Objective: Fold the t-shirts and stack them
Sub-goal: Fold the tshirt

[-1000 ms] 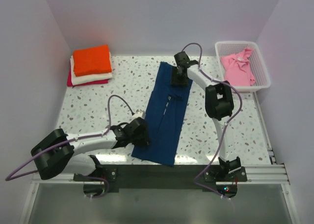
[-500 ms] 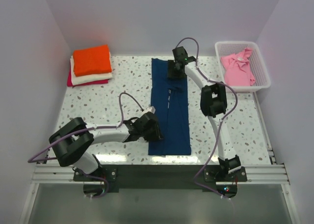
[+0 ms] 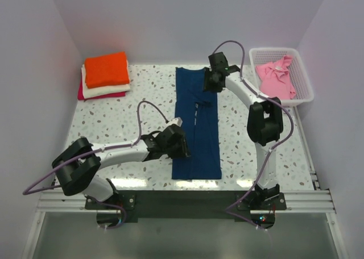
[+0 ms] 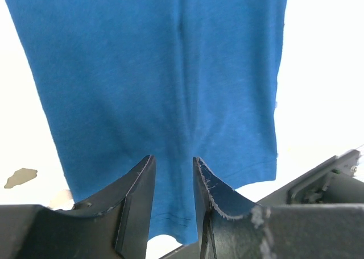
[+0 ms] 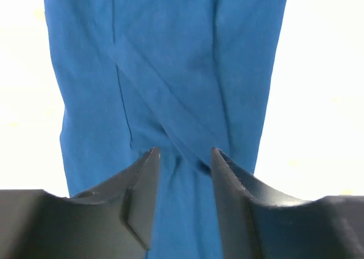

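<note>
The navy t-shirt (image 3: 199, 134) lies flat on the table as a long narrow strip running from far to near, with its sides folded in. My left gripper (image 3: 183, 148) is at the strip's left edge near the hem. In the left wrist view (image 4: 173, 168) its jaws stand slightly apart over the flat cloth (image 4: 159, 71) and grip nothing. My right gripper (image 3: 209, 84) hovers over the strip's far right part. In the right wrist view (image 5: 185, 157) it is open above the crossed folds (image 5: 170, 54). A pink t-shirt (image 3: 276, 80) lies crumpled in the basket.
A folded stack sits at the far left: an orange tee (image 3: 107, 69) on a cream one (image 3: 105, 90) on a magenta one (image 3: 102, 95). The white lattice basket (image 3: 273, 50) stands at the far right. The rail (image 3: 182, 201) runs along the near edge.
The navy strip swung from slanted to straight and has since stayed put. The right gripper rose, still over the collar end. The left gripper shifted slightly farther up the strip's left edge.
</note>
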Robot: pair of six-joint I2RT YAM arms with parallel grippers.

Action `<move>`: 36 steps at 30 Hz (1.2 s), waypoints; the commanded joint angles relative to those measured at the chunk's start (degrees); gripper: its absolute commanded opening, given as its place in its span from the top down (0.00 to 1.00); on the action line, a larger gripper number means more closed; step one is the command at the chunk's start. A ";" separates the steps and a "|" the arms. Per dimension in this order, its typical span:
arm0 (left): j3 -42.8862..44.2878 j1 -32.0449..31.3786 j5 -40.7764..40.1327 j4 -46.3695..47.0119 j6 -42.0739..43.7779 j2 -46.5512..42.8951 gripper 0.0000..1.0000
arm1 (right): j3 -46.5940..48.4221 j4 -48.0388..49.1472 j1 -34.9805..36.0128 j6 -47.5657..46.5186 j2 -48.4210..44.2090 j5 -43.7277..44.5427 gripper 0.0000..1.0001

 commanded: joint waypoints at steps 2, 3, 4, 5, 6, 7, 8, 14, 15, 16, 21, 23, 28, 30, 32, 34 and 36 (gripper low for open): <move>2.57 0.62 -1.87 -1.81 2.88 -3.25 0.62 | -7.69 5.54 -0.30 2.91 -3.06 -2.60 0.64; 2.57 0.80 -1.78 -1.99 3.06 -3.68 0.62 | -8.75 5.72 -0.39 3.09 -2.80 -2.96 0.67; 2.57 0.98 -1.78 -2.08 3.32 -3.78 0.62 | -9.19 6.33 -0.39 3.18 -2.27 -3.22 0.68; 2.57 1.24 -1.78 -2.34 3.67 -3.95 0.62 | -9.55 6.77 -0.30 3.53 -1.92 -3.22 0.70; 2.48 1.33 -2.04 -2.78 3.85 -4.21 0.62 | -10.25 7.04 -0.39 3.62 -1.74 -4.35 0.71; 2.39 1.42 -2.13 -2.96 4.02 -4.48 0.62 | -10.52 7.30 -0.39 3.79 -1.04 -4.54 0.71; 1.96 1.50 -2.40 -3.04 4.20 -4.83 0.62 | -10.60 7.39 -0.30 3.88 -0.69 -4.98 0.71; -1.64 2.73 -4.77 -4.63 4.81 -8.52 0.61 | -12.62 8.88 -0.21 4.76 0.98 -8.67 0.74; -2.17 3.00 -4.51 -4.63 4.90 -9.31 0.61 | -13.50 9.06 -0.04 4.94 1.07 -9.11 0.74; -2.70 3.69 -4.42 -4.63 5.08 -9.75 0.61 | -13.85 9.06 -0.12 5.11 1.33 -9.29 0.74; -4.90 4.93 -4.16 -5.15 6.92 -12.47 0.57 | -14.82 8.53 -0.12 4.68 0.38 -8.50 0.72; -5.34 5.46 -3.90 -5.50 8.15 -13.35 0.53 | -14.13 7.92 -0.21 4.41 -0.86 -7.62 0.68; -6.31 6.07 -1.35 -5.33 10.43 -14.15 0.50 | -11.40 4.59 -0.21 3.80 -5.25 -5.86 0.53; -6.74 6.07 0.23 -5.51 10.88 -14.32 0.50 | -11.22 3.53 -0.21 3.71 -7.27 -5.16 0.51; -7.62 6.07 1.81 -5.68 11.49 -14.67 0.50 | -13.14 2.03 -0.21 3.88 -11.13 -3.85 0.51; -8.59 6.07 2.43 -5.59 12.37 -14.94 0.50 | -15.95 0.98 -0.21 4.41 -14.47 -3.49 0.51; -9.03 6.07 5.15 -5.24 13.16 -14.76 0.50 | -23.15 1.32 -0.30 5.20 -20.61 -3.49 0.51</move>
